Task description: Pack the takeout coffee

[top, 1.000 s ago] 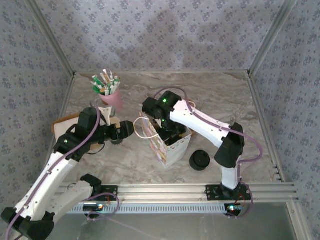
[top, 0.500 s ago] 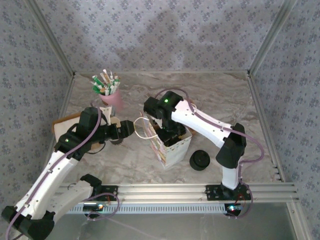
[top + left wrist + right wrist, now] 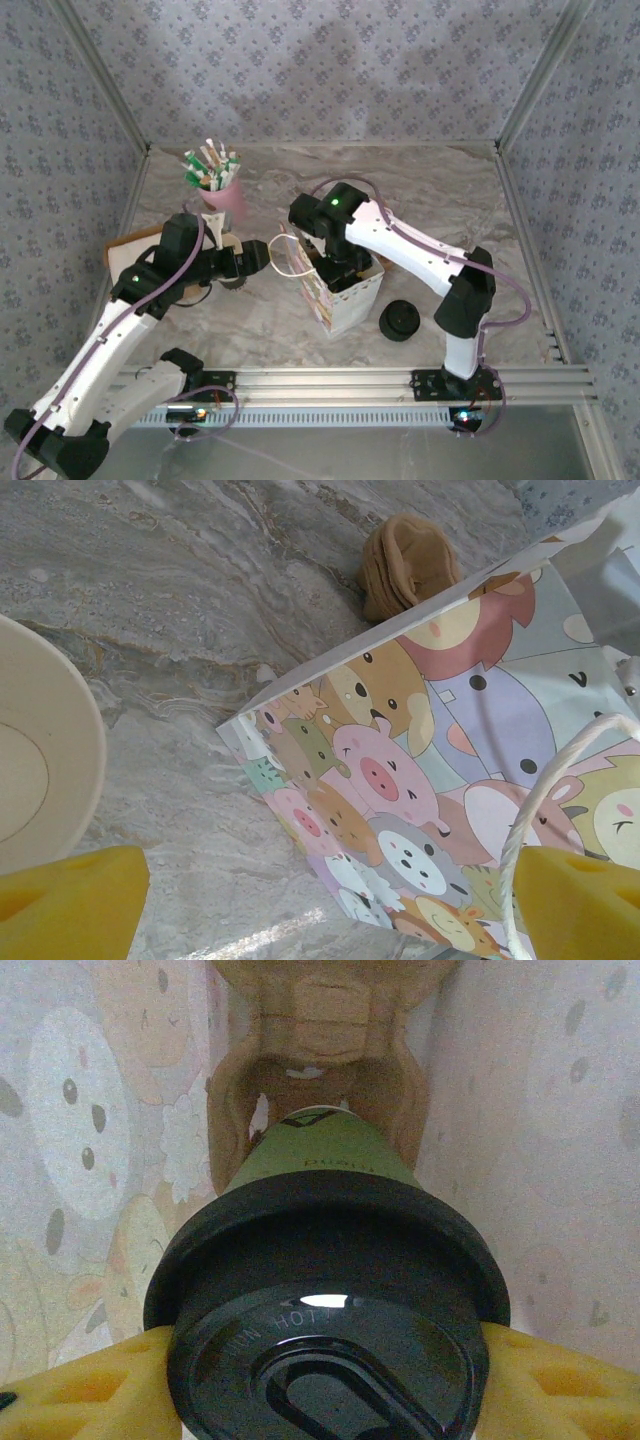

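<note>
Black plastic covers the top of the coffee cup. This lid sits between the two yellow fingers of the right claw, which is clamped on the cup at the lid's rim from both sides. The cup is inside the paper bag with cartoon animals. Its bottom points to a brown cardboard holder deeper in the bag; I cannot tell if they touch. The left claw stands wide apart and holds nothing, just beside the bag's outer wall and its white string handle. The bag stands on the marble counter.
</note>
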You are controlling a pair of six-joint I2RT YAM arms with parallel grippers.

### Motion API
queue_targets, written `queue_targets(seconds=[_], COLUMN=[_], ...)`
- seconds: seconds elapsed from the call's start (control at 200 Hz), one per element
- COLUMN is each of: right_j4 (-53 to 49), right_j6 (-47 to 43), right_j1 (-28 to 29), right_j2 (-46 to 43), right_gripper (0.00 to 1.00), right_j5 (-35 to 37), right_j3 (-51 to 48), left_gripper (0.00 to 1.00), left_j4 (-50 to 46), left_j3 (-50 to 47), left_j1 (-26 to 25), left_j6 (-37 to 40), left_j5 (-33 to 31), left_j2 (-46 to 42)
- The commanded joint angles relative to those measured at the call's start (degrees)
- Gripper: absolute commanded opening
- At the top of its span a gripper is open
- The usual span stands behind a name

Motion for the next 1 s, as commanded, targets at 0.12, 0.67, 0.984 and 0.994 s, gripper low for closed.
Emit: queue_targets(seconds=[0.12, 0.67, 0.984, 0.994], right_j4=[1.3, 3.4, 4.4, 4.4], right_j6=[-1.7, -1.7, -1.6, -1.6], right_j1=[-0.1, -0.1, 0.0, -0.1], right_j2=[-3.0, -4.2, -5.1, -5.1], right_gripper=[0.64, 0.64, 0.64, 0.64], right_j5=[0.5, 0.0, 0.4, 0.4], right_j3=[-1.3, -2.6, -3.6, -3.6], left_gripper=[0.94, 0.94, 0.94, 0.94], left_j4=[0.1, -1.2, -1.2, -1.2], left_j3=[1.3, 2.5, 2.4, 2.4], left_j1=[-0.3, -0.2, -0.2, -0.2], left_j6=[0.4, 1.0, 0.9, 0.9], left_j5=[-0.6, -1.3, -1.4, -1.4], left_j2=[0.2, 0.4, 0.6, 0.6])
